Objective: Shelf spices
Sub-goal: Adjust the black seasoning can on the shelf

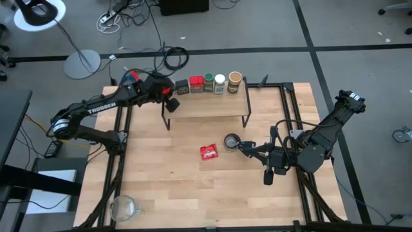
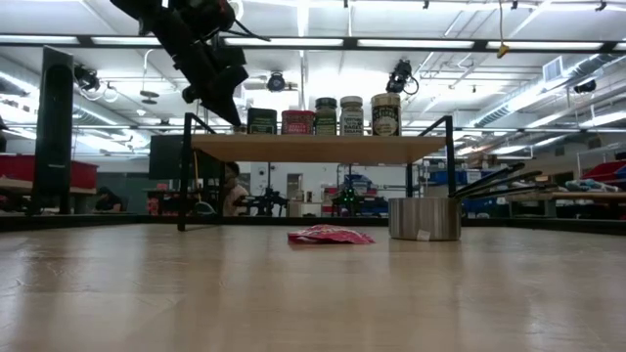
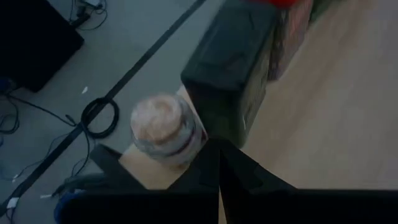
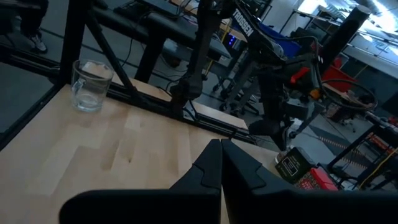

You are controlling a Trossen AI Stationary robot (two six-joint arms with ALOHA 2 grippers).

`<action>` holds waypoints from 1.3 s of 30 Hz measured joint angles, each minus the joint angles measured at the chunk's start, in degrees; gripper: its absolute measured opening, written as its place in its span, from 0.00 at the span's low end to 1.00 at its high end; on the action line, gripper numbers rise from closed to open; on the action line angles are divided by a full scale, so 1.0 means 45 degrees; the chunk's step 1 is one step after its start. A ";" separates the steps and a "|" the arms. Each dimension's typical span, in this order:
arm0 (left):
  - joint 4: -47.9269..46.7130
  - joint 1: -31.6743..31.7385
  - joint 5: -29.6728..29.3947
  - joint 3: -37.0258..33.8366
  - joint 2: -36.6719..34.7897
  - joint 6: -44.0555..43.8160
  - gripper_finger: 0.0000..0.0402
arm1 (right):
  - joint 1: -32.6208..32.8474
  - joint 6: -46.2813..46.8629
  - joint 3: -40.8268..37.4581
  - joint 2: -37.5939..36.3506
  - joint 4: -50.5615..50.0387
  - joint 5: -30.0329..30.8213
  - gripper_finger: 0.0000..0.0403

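Spices (image 1: 208, 83) are standing in a row along the shelf (image 1: 206, 106) at upper centre. Left end effector (image 1: 170, 103) is hovering clenched and empty beside the dark square tin (image 1: 182, 86); right end effector (image 1: 268, 176) is waiting clenched, lower right. Red packet (image 1: 208, 151) and metal cup (image 1: 232, 140) are lying on the tabletop (image 1: 174, 187).

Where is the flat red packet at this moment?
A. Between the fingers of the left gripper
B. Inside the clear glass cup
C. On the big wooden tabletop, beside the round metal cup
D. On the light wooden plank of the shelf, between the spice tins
C: in the high view the flat red packet lies on the big wooden tabletop, close beside the round metal cup, in front of the shelf.
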 joint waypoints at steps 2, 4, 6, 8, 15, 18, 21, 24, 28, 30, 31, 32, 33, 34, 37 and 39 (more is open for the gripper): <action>0.0294 0.0145 0.0198 0.0000 0.0000 0.0051 0.01 | 0.0000 0.0000 0.0000 0.0000 0.0000 0.0003 0.00; 0.0611 0.0279 0.0520 0.0000 0.0000 0.0063 0.01 | 0.0000 0.0000 0.0000 0.0000 0.0000 0.0002 0.00; 0.0817 0.0411 0.0833 0.0000 0.0000 0.0097 0.01 | 0.0000 0.0000 0.0000 0.0000 0.0000 0.0005 0.00; 0.0948 0.0495 0.0971 0.0000 0.0000 0.0127 0.01 | 0.0000 0.0000 0.0000 0.0000 0.0000 0.0005 0.00; 0.0937 0.0708 0.0996 0.0000 0.0000 0.0349 0.01 | 0.0000 0.0000 0.0000 0.0000 -0.0001 0.0010 0.00; 0.0971 0.0803 0.0997 0.0000 0.0002 0.0454 0.01 | 0.0000 0.0000 0.0000 0.0000 0.0000 0.0012 0.00; 0.1124 0.0872 0.1018 0.0000 0.0019 0.0466 0.01 | 0.0000 0.0000 0.0000 0.0000 0.0000 0.0014 0.00; 0.1506 0.0926 0.1294 0.0000 0.0019 0.0471 0.01 | 0.0000 0.0000 0.0000 0.0000 0.0005 0.0013 0.00; 0.1652 0.0987 0.1440 0.0000 0.0019 0.0493 0.01 | 0.0000 0.0000 0.0000 0.0000 0.0024 0.0015 0.00; 0.1641 0.1027 0.1444 0.0000 0.0024 0.0510 0.01 | 0.0000 0.0000 0.0000 0.0000 0.0029 0.0015 0.00; 0.1627 0.1027 0.1439 0.0000 0.0024 0.0510 0.01 | 0.0000 -0.0002 0.0000 0.0000 0.0029 0.0015 0.00; 0.1627 0.1027 0.1431 0.0000 0.0024 0.0515 0.01 | 0.0000 0.0000 0.0000 0.0000 0.0030 0.0015 0.00; 0.1624 0.1027 0.1429 0.0000 0.0024 0.0515 0.01 | 0.0000 0.0000 0.0000 0.0000 0.0034 0.0015 0.00; 0.1615 0.1027 0.1399 0.0000 0.0027 0.0515 0.01 | -0.0001 0.0000 0.0000 0.0000 0.0034 0.0015 0.00; 0.1612 0.1017 0.1130 0.0000 0.0011 0.0519 0.01 | 0.0000 0.0000 0.0000 0.0000 0.0034 0.0015 0.00; 0.1638 0.1017 0.1077 0.0000 -0.0125 0.0519 0.01 | 0.0000 0.0000 0.0000 0.0000 0.0034 0.0015 0.00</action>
